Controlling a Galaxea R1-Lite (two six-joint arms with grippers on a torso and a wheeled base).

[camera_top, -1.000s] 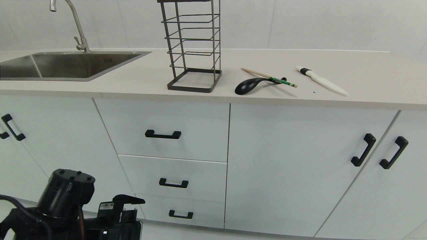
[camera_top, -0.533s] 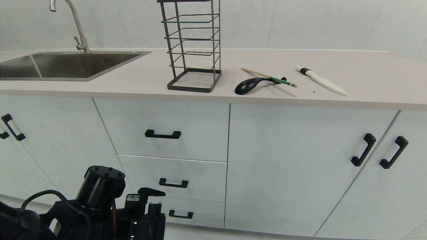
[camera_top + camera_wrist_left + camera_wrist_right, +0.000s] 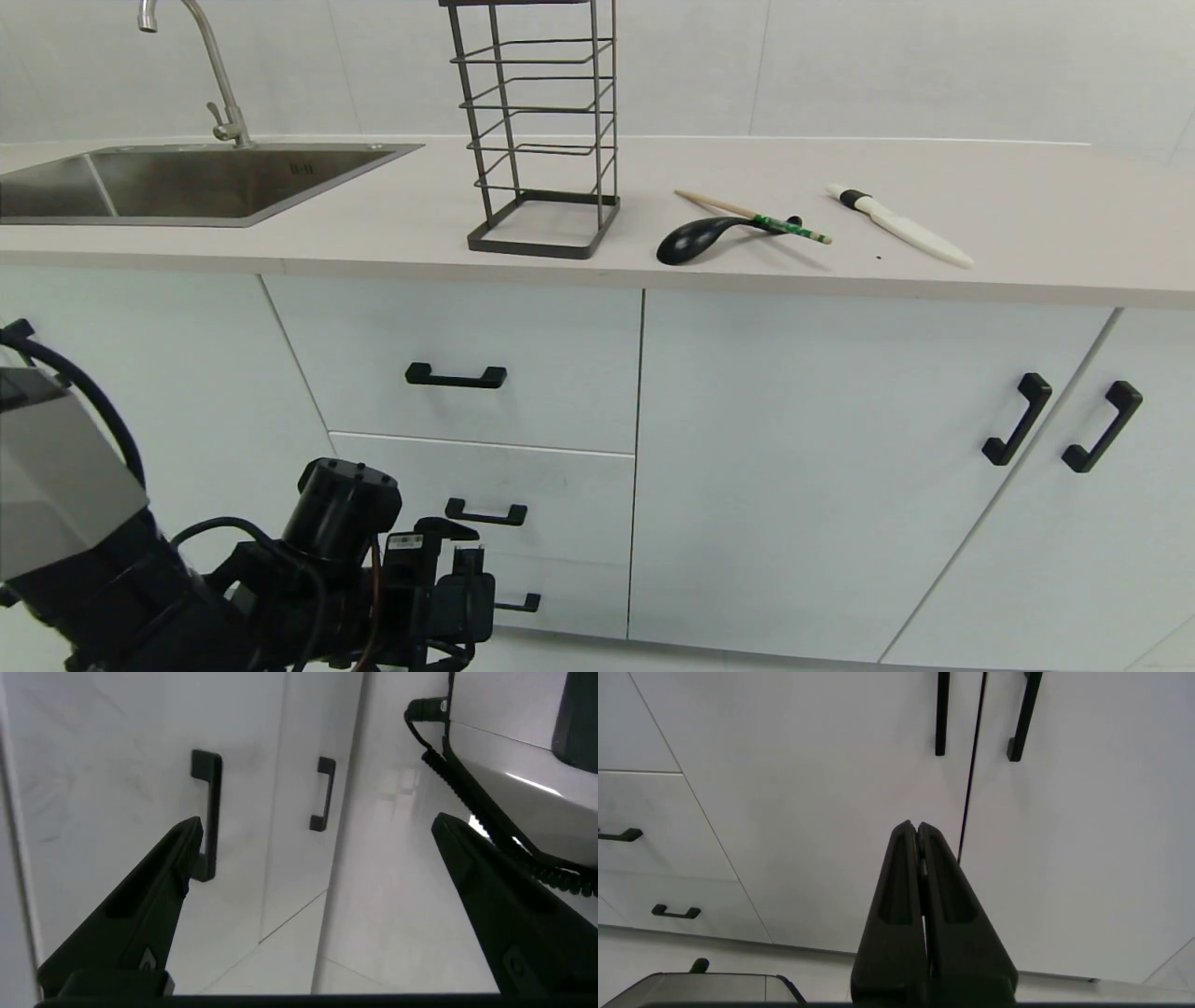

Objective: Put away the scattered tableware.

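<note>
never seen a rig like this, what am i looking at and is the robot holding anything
It is a two-armed robot on wheels, facing kitchen cabinets. The wide picture comes from a camera on its head, looking down at the counter. The other two come from cameras on its wrists, each looking along its own gripper. The left gripper is open, its two dark fingers spread wide, low before the drawers. The right gripper is shut tight, facing cabinet doors. Neither holds anything. On the counter lie a black spoon, chopsticks crossing its handle, and a white knife to their right. A wire rack stands beside them, and a sink sits at the far left.
</note>
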